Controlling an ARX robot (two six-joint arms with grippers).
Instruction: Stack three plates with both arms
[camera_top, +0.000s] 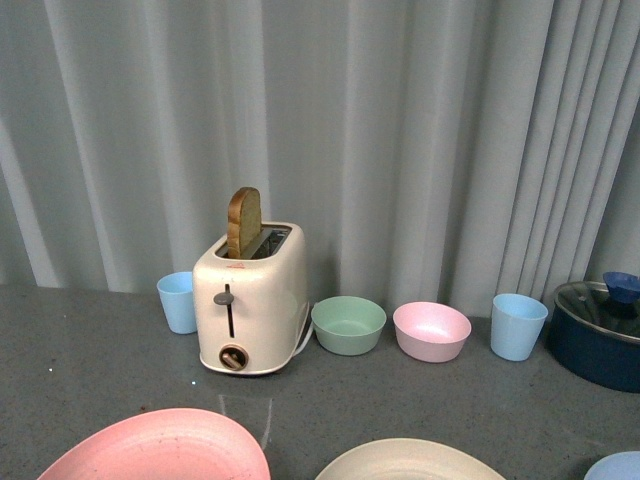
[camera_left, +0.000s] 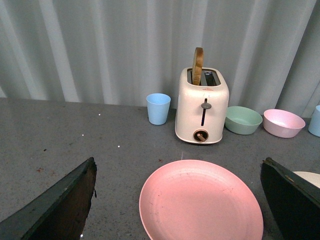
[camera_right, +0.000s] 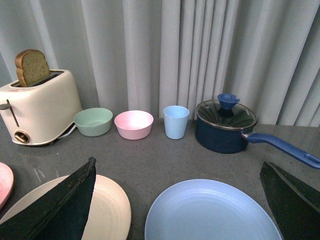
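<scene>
Lying apart: pink (camera_left: 200, 202), cream (camera_right: 107, 210), lt-blue plates (camera_right: 212, 215)

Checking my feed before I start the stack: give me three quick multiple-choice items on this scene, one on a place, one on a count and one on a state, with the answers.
1. In the front view, where does the green bowl stand?
A. left of the toaster
B. between the toaster and the pink bowl
C. right of the pink bowl

2. How many light blue cups are on the table?
A. one
B. two
C. three

3. How do the pink plate, cream plate and light blue plate lie?
A. all in one stack
B. two stacked, one apart
C. each alone on the table

Answers:
1 B: the green bowl sits just right of the toaster, with the pink bowl beyond it.
2 B: one cup stands left of the toaster and one right of the pink bowl.
3 C: each plate lies flat with nothing on it.
</scene>
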